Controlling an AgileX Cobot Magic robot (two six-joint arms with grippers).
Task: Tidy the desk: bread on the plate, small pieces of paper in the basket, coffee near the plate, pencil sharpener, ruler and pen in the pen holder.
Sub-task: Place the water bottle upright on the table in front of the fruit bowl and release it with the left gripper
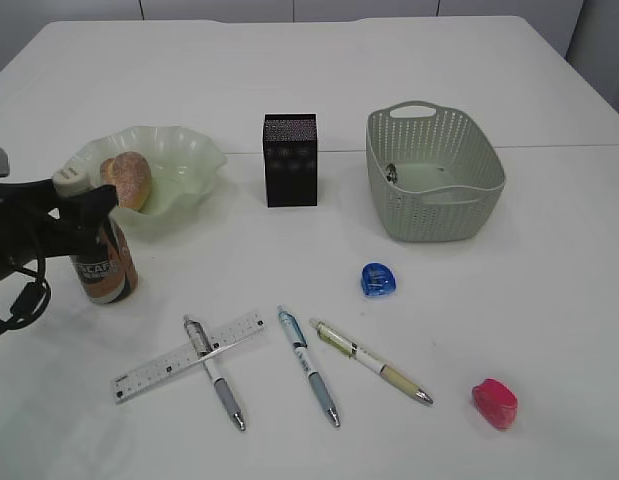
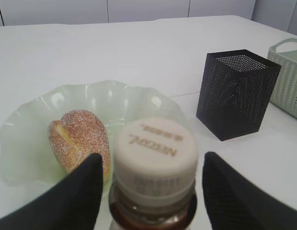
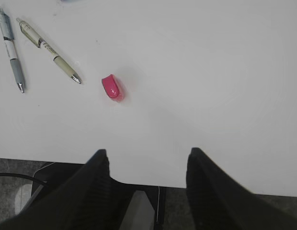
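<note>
The coffee [image 1: 104,265] stands upright on the desk [image 1: 319,70], right beside the plate [image 1: 189,160]. My left gripper [image 1: 84,190] is open around its white cap [image 2: 155,153], with a gap on both sides. The bread [image 2: 78,139] lies in the plate [image 2: 114,100]. The ruler [image 1: 169,365] lies across one pen [image 1: 214,372], with two more pens [image 1: 309,365] [image 1: 369,360] to its right. A blue pencil sharpener [image 1: 378,279] and a pink one [image 3: 112,87] lie loose. My right gripper [image 3: 148,158] hangs open and empty over the desk's front edge.
The black pen holder [image 1: 290,160] stands mid-desk, right of the plate. The basket [image 1: 434,175] sits further right with a small scrap [image 1: 391,172] against its inner wall. The desk's front edge [image 3: 225,191] runs just under my right fingers.
</note>
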